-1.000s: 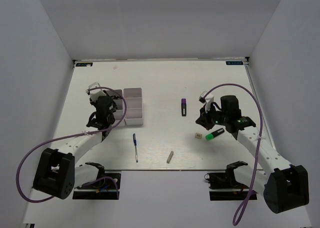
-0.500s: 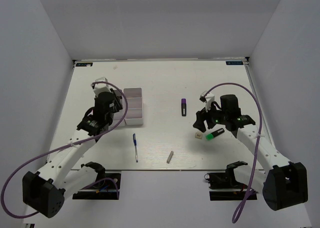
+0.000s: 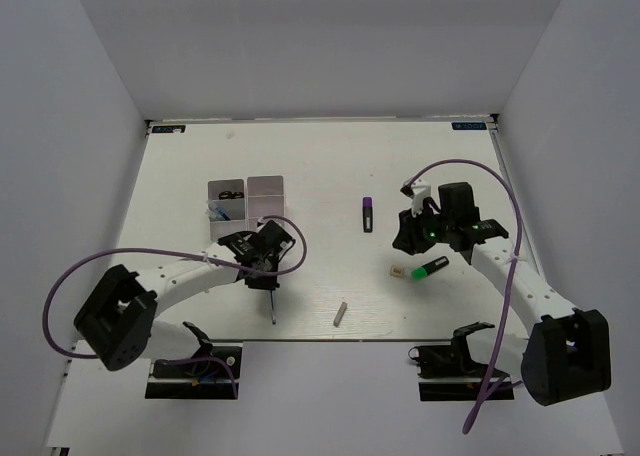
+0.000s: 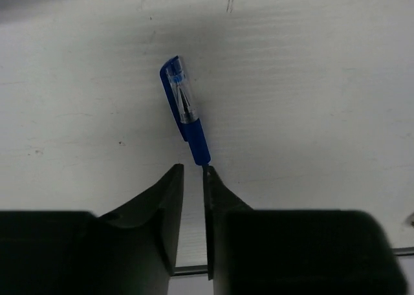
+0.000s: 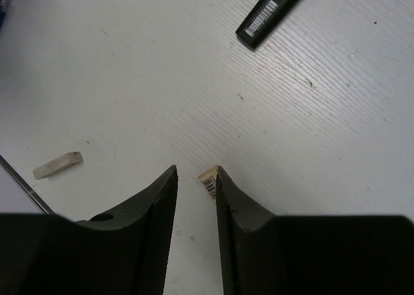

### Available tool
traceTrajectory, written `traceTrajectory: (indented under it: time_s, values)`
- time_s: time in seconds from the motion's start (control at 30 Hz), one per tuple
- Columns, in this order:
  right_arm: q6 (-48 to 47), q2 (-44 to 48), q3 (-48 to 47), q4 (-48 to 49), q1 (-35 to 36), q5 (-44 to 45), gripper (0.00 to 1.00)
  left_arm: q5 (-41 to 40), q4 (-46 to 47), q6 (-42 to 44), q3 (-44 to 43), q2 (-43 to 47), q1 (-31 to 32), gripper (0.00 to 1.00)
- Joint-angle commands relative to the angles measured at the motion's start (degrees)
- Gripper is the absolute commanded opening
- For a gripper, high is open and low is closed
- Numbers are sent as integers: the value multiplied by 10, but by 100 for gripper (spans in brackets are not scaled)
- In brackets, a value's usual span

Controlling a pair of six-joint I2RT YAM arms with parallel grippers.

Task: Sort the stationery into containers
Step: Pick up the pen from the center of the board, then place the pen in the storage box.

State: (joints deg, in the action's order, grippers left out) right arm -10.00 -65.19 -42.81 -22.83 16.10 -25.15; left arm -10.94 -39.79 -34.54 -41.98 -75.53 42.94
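— Grey stick (image 3: 340, 313) lies nearest the near edge, about midway along it, with no arm by it. What worries you most?

— Just left of it, the blue pen (image 4: 184, 110). The left gripper (image 4: 194, 168) is over its middle, jaws parted only a slit, nothing between them. The pen's middle meets one finger, not the gap, so a descent from here could land that finger on the pen and roll it toward the near edge.

— And toward the right edge?

— The right gripper (image 5: 196, 169) has its jaws a little wider, holding nothing; the beige cube (image 5: 208, 177) shows between the tips, hard against one. It is tiny, so an off-centre close could squirt it out, perhaps into the green highlighter (image 3: 432, 267) just beside it.

— Further back?

— The purple marker (image 3: 367, 214) lies mid-worktop, apart from both arms. The white tray (image 3: 246, 186) sits toward the left edge, and the left arm's purple cable (image 3: 302, 244) loops across its near end; a snag might drag it.

— What can't you make out?

— From above, the left gripper covers the pen's far end. In the tray, scissors (image 3: 229, 192) show in the far-left compartment and a blue item (image 3: 216, 213) in the compartment just nearer; the near compartments are partly covered by the arm.
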Motion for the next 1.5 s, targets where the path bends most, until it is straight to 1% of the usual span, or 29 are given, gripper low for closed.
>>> traceTrajectory:
  time_s: [0.0, 0.13, 0.23, 0.3, 0.33, 0.43, 0.47, 0.57, 0.6, 0.63, 0.67, 0.7, 0.73, 0.77, 0.83, 0.87, 0.93, 0.97, 1.0, 1.03, 1.07, 1.1, 1.13, 1.17, 1.2, 1.27, 1.33, 1.4, 1.47]
  values:
    - [9, 15, -17, -3, -12, 2, 34, 5, 34, -19, 10, -16, 8, 31]
    - [9, 14, -15, -1, -15, -4, 34, -7, 43, -28, 15, -44, 17, 48]
    - [7, 16, -16, -2, -18, -5, 34, -8, 55, -30, 19, -59, 19, 50]
    - [8, 16, -16, -3, -20, -6, 34, -7, 64, -32, 22, -71, 21, 46]
    - [6, 19, -16, -3, -20, -7, 34, -7, 65, -34, 23, -79, 23, 38]
    - [7, 19, -15, -2, -26, -12, 34, -10, 71, -37, 28, -93, 30, 27]
    - [7, 20, -15, -3, -29, -11, 34, -13, 71, -36, 29, -98, 35, 20]
    - [7, 20, -15, -4, -31, -17, 34, -19, 60, -37, 21, -90, 51, 6]
    - [7, 23, -16, -5, -33, -17, 34, -28, 48, -36, 10, -86, 57, 4]
    - [7, 22, -14, -5, -33, -24, 37, -37, 30, -33, 1, -61, 85, 2]
    - [2, 23, -15, -5, -35, -26, 44, -51, 21, -23, -22, -52, 93, 0]
    - [2, 24, -15, -6, -35, -31, 46, -58, 2, -18, -36, -43, 103, 0]
    - [2, 23, -15, -7, -36, -36, 46, -76, -14, 6, -77, -11, 128, 0]
    - [0, 26, -16, -7, -38, -37, 46, -88, -21, 16, -92, -3, 136, 0]
    - [-4, 29, -15, -11, -38, -42, 44, -94, -21, 47, -131, 37, 138, 0]
    - [-4, 27, -15, -9, -40, -45, 42, -118, -14, 71, -137, 49, 135, 0]
    - [-6, 30, -15, -9, -39, -53, 24, -143, 45, 123, -129, 89, 116, 0]
    - [-8, 30, -11, -8, -41, -60, 14, -155, 66, 136, -122, 99, 84, 0]
    - [-8, 32, -9, -5, -41, -63, 3, -159, 133, 195, -96, 108, 72, 0]
    - [-14, 39, -5, 4, -40, -66, 0, -158, 218, 215, -78, 141, 60, 0]
    - [-18, 39, 8, 15, -42, -73, 0, -158, 268, 255, -12, 150, 49, 0]
    - [-26, 51, 14, 22, -41, -83, 0, -156, 376, 284, 11, 158, 22, 0]
    - [-34, 57, 30, 51, -42, -88, 0, -153, 479, 296, 30, 166, 13, 0]
    - [-44, 68, 39, 62, -43, -98, 0, -155, 522, 320, 62, 164, -2, 0]
    - [-52, 84, 69, 87, -42, -113, 0, -165, 592, 333, 63, 140, -14, 0]
    - [-67, 116, 90, 125, -42, -127, 0, -178, 613, 358, 39, 118, -28, 0]
    - [-71, 127, 117, 153, -43, -134, 0, -185, 658, 386, 30, 80, -39, 0]
    - [-86, 127, 110, 140, -42, -136, 0, -186, 678, 392, 18, 56, -41, 0]
    - [-92, 123, 108, 135, -42, -138, 0, -181, 676, 386, 7, 48, -44, 0]
